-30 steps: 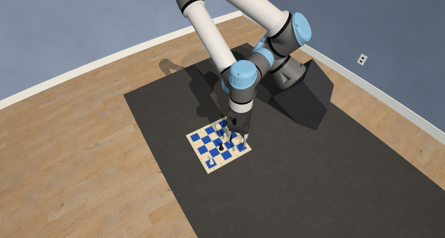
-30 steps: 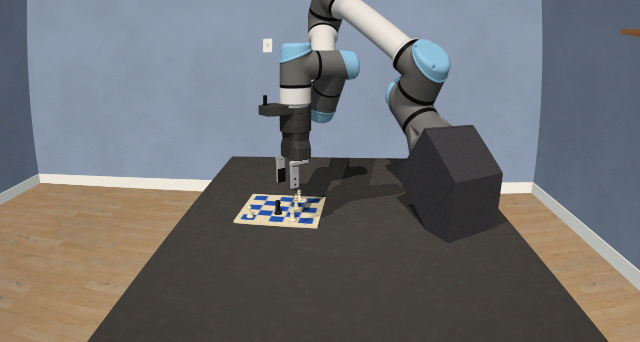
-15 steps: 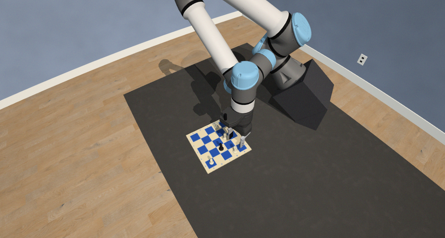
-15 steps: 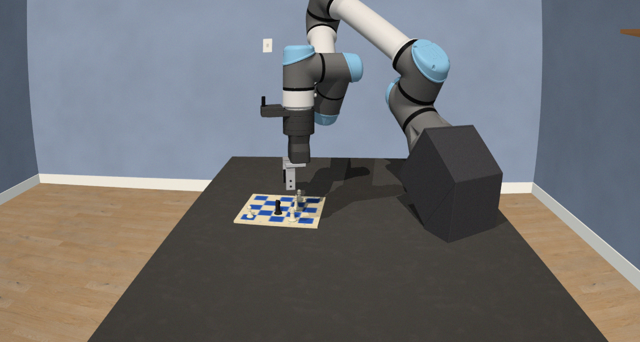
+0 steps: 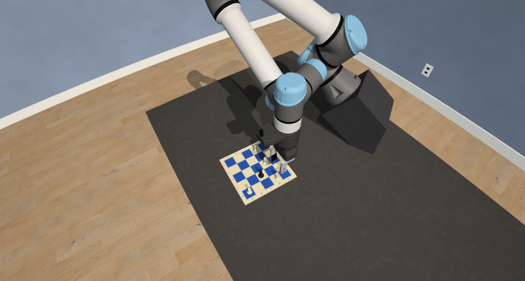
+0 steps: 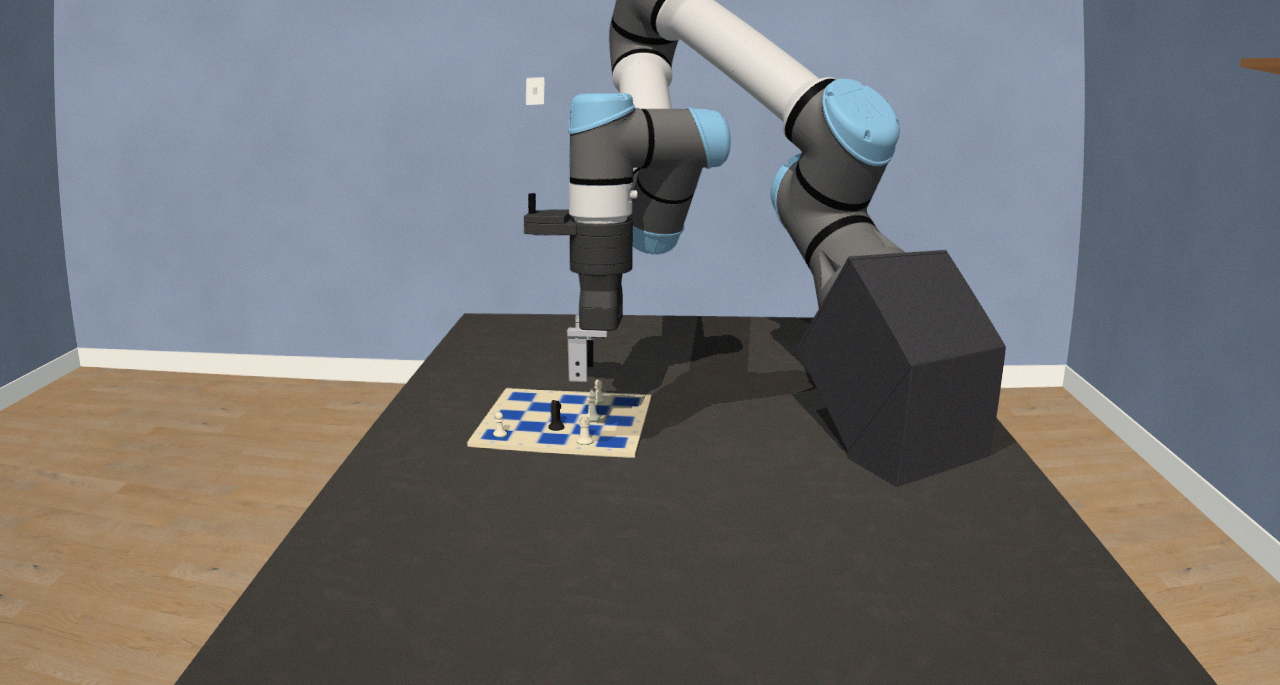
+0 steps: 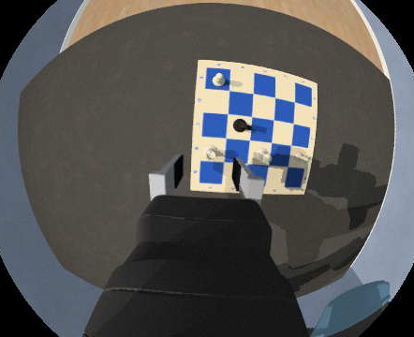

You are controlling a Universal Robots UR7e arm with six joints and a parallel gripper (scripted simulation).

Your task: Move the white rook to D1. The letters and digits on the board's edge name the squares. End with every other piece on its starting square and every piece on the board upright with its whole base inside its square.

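A small blue-and-cream chessboard (image 5: pixel 238 176) (image 6: pixel 523 410) (image 7: pixel 276 109) lies on the dark mat. It carries a black piece (image 5: pixel 260 173) (image 6: pixel 555 414) (image 7: pixel 240 125) near the middle and several white pieces. Three white pieces stand in a row along one side: one (image 5: pixel 277 176) (image 6: pixel 584 430) (image 7: pixel 213 153), another (image 5: pixel 265 160) (image 7: pixel 261 155), and a third (image 5: pixel 254 147) (image 7: pixel 301 156). A white pawn (image 5: pixel 249 190) (image 6: pixel 499 427) (image 7: pixel 218 79) stands by a corner. The pieces are too small to tell which is the rook. My gripper (image 5: pixel 278 161) (image 6: pixel 579 375) (image 7: pixel 207 167) is open and empty. It hangs above the board's edge, over the end of that row.
The arm's dark base block (image 5: pixel 361 114) (image 6: pixel 904 367) stands on the mat (image 5: pixel 330 213) (image 6: pixel 626 547) to the right of the board. Wooden floor (image 5: pixel 73 169) surrounds the mat.
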